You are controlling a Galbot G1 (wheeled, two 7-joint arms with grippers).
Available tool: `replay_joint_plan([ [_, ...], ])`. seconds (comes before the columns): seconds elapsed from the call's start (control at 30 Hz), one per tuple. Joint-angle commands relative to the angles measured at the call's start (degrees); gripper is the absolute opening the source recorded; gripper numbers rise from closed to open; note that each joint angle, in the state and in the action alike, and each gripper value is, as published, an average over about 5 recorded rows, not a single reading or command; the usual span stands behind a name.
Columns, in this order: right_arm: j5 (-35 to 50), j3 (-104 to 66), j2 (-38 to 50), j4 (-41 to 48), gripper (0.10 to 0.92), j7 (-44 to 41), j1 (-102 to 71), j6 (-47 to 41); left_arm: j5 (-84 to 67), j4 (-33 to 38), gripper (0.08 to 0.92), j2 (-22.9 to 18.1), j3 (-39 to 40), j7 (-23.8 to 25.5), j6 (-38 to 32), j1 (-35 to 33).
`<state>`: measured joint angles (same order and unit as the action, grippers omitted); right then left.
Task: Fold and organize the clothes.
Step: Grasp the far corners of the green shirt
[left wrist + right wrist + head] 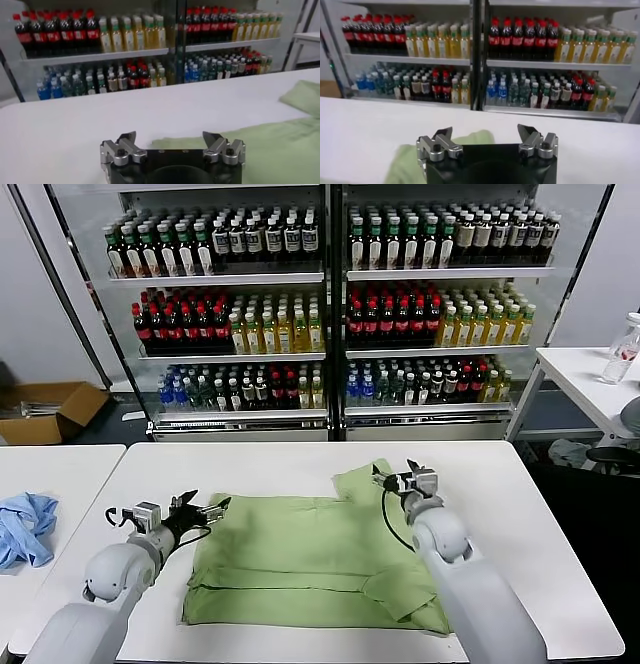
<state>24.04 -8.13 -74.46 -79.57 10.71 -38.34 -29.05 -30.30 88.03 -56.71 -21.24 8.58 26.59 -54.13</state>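
On the white table (pixel 300 459) in front of the robot, the light green shirt (pixel 310 559) lies flat, its near side folded over, plain side up, with one sleeve (pixel 365 484) reaching toward one o'clock and the collar end (pixel 400 589) toward three o'clock.

The step in hand looks like the start of a fold. Both grippers sit at opposite edges of the cloth, and neither has hold of it.

The left gripper (pixel 210 509) hovers at the shirt's ten o'clock corner, its forearm stretched low over the table from seven o'clock. Its fingers are spread apart with nothing between them, as the left wrist view shows (pixel 170 145).

The right gripper (pixel 392 480) rests above the sleeve at one o'clock, with the arm running back toward five o'clock across the collar end. Its fingers are also spread and empty (pixel 487 140).

The next move probably calls for each gripper to drop to its edge, pinch a single layer and carry it over the middle. The thin, limp fabric may bunch.

A crumpled blue garment (pixel 25 529) lies on the neighbouring table at nine o'clock, well apart.
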Motion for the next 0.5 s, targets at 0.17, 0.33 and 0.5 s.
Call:
replay_joint_plan([
  [0.17, -2.2, 2.0, -3.6, 12.6, 0.823, -1.3, 6.7, 2.3, 1.5, -9.8, 0.823, -1.1, 1.6, 4.4, 0.0, 6.2],
  [0.33, -2.7, 0.9, -5.1, 15.8, 0.823, -1.0, 8.2, 3.3, 1.8, -10.3, 0.823, -1.1, 1.9, 4.9, 0.3, 7.0],
  [0.5, -3.1, 0.3, -6.2, 18.2, 0.785, -1.5, 8.9, 3.8, 2.5, -10.8, 0.807, -1.1, 2.5, 4.6, 0.7, 7.4],
])
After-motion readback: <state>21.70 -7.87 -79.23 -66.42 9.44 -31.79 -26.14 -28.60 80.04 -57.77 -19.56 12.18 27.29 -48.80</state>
